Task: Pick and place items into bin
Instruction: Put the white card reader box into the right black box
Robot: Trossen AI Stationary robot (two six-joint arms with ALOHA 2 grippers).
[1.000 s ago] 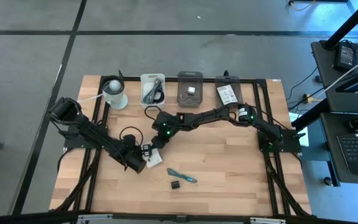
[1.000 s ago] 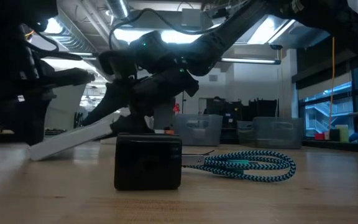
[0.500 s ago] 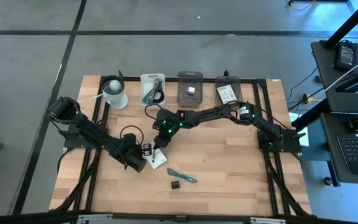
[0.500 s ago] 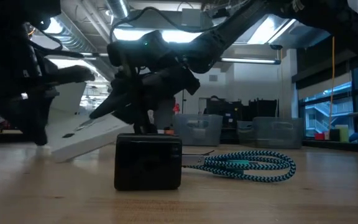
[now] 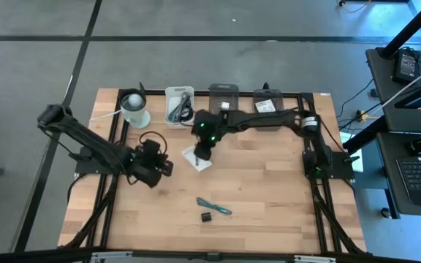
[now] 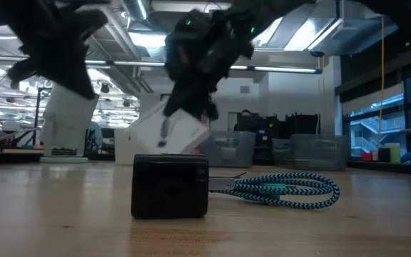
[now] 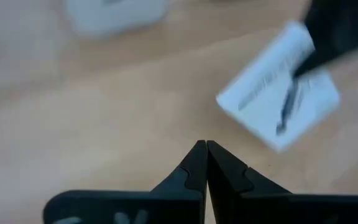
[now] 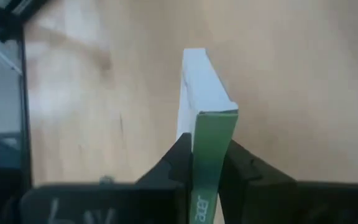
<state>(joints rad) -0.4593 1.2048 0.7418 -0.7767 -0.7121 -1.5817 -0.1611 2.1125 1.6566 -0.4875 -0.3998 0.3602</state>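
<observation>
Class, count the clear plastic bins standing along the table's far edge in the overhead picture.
3: a whitish bin nearest the white cup, a middle grey bin, and a third bin partly hidden by the right arm.

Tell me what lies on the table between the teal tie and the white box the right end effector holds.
Nothing: in the high view only bare wood shows between the teal tie and the white box gripped by the right end effector.
</observation>
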